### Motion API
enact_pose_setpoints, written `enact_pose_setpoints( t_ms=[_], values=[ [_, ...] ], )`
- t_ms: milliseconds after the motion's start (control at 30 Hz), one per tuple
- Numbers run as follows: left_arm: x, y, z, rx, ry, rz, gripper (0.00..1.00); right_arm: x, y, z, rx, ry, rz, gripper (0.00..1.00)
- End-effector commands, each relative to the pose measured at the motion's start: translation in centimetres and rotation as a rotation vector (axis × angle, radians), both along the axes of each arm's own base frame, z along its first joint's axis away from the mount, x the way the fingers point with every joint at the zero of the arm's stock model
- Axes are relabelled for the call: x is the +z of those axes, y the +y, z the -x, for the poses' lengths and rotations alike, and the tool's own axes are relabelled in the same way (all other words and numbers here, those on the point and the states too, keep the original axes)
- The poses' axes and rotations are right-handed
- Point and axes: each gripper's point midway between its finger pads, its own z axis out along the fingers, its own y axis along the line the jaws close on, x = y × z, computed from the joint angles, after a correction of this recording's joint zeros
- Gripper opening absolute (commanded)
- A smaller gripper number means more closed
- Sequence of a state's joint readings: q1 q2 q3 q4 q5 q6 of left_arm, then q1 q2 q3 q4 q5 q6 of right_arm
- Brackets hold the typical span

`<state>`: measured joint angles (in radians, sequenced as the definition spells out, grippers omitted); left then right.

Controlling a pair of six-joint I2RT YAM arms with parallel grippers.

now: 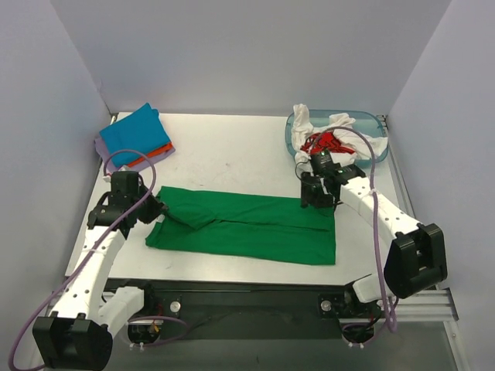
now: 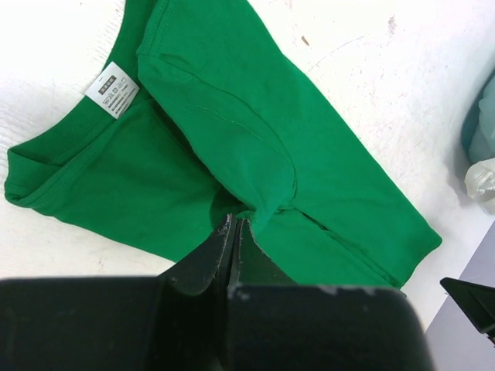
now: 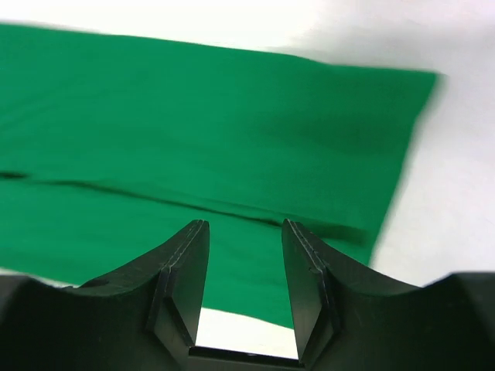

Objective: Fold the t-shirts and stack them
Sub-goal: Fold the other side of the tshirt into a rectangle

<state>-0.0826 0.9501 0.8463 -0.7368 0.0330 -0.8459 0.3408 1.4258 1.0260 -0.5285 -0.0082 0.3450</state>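
Observation:
A bright green t-shirt (image 1: pixel 247 228) lies folded lengthwise across the front of the table, collar end to the left. My left gripper (image 1: pixel 160 207) is at that left end, shut on a bunched pinch of the green cloth near the sleeve (image 2: pixel 236 226). The white neck label (image 2: pixel 112 89) faces up. My right gripper (image 1: pixel 315 199) hovers over the shirt's far right corner. Its jaws stand open with nothing between them (image 3: pixel 244 232), and the green t-shirt (image 3: pixel 216 131) lies flat beneath. A folded blue t-shirt (image 1: pixel 133 133) tops a stack over an orange one (image 1: pixel 151 157) and a lavender one (image 1: pixel 100 147).
A translucent blue tub (image 1: pixel 371 124) at the back right holds a crumpled white shirt (image 1: pixel 340 124) and a red one (image 1: pixel 325 143), just behind my right arm. Grey walls close in the table on three sides.

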Motion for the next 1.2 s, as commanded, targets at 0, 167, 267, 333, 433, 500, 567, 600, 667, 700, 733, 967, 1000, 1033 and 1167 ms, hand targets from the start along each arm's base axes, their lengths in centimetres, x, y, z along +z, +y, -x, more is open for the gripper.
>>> enact_pose_setpoints(
  t_ms=[0, 167, 267, 333, 433, 500, 567, 600, 667, 700, 733, 967, 1000, 1033, 1167],
  values=[
    [0.0, 0.3, -0.6, 0.003, -0.033, 0.001, 0.0, 2.6, 5.9, -0.8, 0.143, -0.04, -0.151, 0.43],
    [-0.9, 0.7, -2.6, -0.024, -0.036, -0.006, 0.0, 4.5, 13.9, 0.6, 0.347, -0.039, -0.26, 0.43],
    [-1.1, 0.9, -4.5, -0.047, -0.042, -0.012, 0.0, 4.3, 18.0, 1.8, 0.44, -0.025, -0.311, 0.43],
    [-2.3, 0.7, -5.2, -0.069, -0.009, -0.006, 0.0, 4.0, 20.8, 2.4, 0.491, 0.005, -0.359, 0.43],
    [-3.7, 1.8, -6.7, -0.055, 0.03, 0.014, 0.0, 4.2, 24.6, 3.5, 0.584, 0.027, -0.389, 0.42],
    [-5.0, 2.5, -7.3, -0.049, 0.069, 0.007, 0.0, 4.2, 26.6, 4.4, 0.633, 0.029, -0.398, 0.41],
    [-5.6, 3.2, -7.8, -0.036, 0.085, 0.004, 0.0, 4.2, 28.8, 4.6, 0.667, 0.036, -0.416, 0.41],
    [-6.0, 3.7, -8.2, -0.024, 0.096, 0.003, 0.0, 4.1, 29.8, 5.2, 0.687, 0.045, -0.423, 0.41],
    [-6.3, 4.7, -8.5, -0.005, 0.103, -0.009, 0.0, 3.7, 31.5, 5.3, 0.708, 0.051, -0.435, 0.4],
    [-6.8, 5.1, -8.7, 0.001, 0.116, -0.007, 0.0, 3.5, 32.2, 5.8, 0.727, 0.056, -0.434, 0.4],
    [-6.8, 5.6, -8.9, 0.007, 0.119, 0.001, 0.0, 3.0, 32.8, 5.8, 0.731, 0.065, -0.431, 0.4],
    [-7.8, 6.1, -9.8, -0.024, 0.147, 0.014, 0.0, 0.8, 35.1, 5.2, 0.687, 0.079, -0.43, 0.4],
    [-8.0, 6.1, -9.8, -0.024, 0.157, 0.018, 0.0, 0.6, 35.4, 5.0, 0.678, 0.078, -0.428, 0.4],
    [-8.0, 6.1, -9.9, -0.032, 0.153, 0.025, 0.0, 0.0, 35.6, 4.9, 0.668, 0.08, -0.422, 0.4],
    [-8.6, 5.9, -9.8, -0.05, 0.166, 0.028, 0.0, -1.6, 36.2, 4.4, 0.645, 0.064, -0.393, 0.41]
  ],
)
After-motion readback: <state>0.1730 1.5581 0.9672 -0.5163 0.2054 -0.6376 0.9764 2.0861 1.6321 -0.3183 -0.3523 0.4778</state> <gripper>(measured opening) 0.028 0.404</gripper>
